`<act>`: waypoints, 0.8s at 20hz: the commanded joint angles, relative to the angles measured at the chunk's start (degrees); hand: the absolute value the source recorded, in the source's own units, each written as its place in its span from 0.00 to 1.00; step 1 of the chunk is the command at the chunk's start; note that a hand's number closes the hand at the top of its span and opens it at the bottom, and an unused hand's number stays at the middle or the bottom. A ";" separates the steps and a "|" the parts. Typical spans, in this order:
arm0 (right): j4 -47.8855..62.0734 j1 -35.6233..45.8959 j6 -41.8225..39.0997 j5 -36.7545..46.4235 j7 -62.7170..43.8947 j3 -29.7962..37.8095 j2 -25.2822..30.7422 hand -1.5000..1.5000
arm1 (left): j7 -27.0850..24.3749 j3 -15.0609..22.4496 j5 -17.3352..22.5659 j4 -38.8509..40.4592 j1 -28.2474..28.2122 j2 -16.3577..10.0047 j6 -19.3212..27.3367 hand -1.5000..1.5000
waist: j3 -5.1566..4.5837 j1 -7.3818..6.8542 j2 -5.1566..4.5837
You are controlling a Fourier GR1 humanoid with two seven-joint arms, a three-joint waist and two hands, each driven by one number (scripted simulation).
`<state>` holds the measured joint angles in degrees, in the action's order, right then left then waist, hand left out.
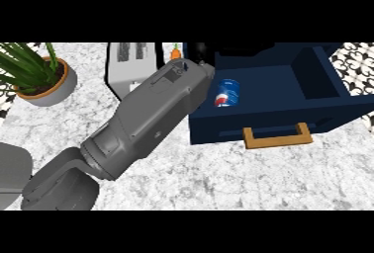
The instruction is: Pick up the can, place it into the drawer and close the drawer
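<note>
- A grey-white marbled counter (219, 178) holds an open navy-blue box drawer (332, 111).
- The black left hand (199, 51) is mostly hidden behind its forearm, so its fingers cannot be told.
- The blue-and-red metal can (227, 92) lies inside the drawer.
- Placing seems done; next the tan wooden handle (277, 137) needs pushing to close the drawer.

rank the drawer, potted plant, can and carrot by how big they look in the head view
1. drawer
2. potted plant
3. can
4. carrot, only partly showing, so least sure
</note>
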<state>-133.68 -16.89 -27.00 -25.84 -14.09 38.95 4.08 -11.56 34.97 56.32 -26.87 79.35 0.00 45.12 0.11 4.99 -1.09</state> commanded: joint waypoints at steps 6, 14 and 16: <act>-6.15 4.71 -2.16 14.39 6.49 -3.37 1.05 0.00 | -4.45 -0.93 2.51 -0.71 1.21 0.00 -0.93 0.00 | -0.07 -1.76 0.06; -2.94 12.10 -1.60 37.52 10.07 -16.09 1.05 0.00 | -2.25 0.45 3.81 -2.54 4.12 0.00 2.85 0.00 | -0.04 -4.13 0.30; -2.82 14.36 -0.42 42.42 9.73 -19.49 1.29 0.00 | -4.60 0.36 4.79 -3.77 1.37 0.00 1.77 0.00 | -0.08 -3.74 0.29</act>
<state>-137.47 -5.87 -28.44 6.89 -5.01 25.41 5.56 -15.95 34.79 60.10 -29.01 81.38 -0.01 46.05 0.04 1.73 -0.95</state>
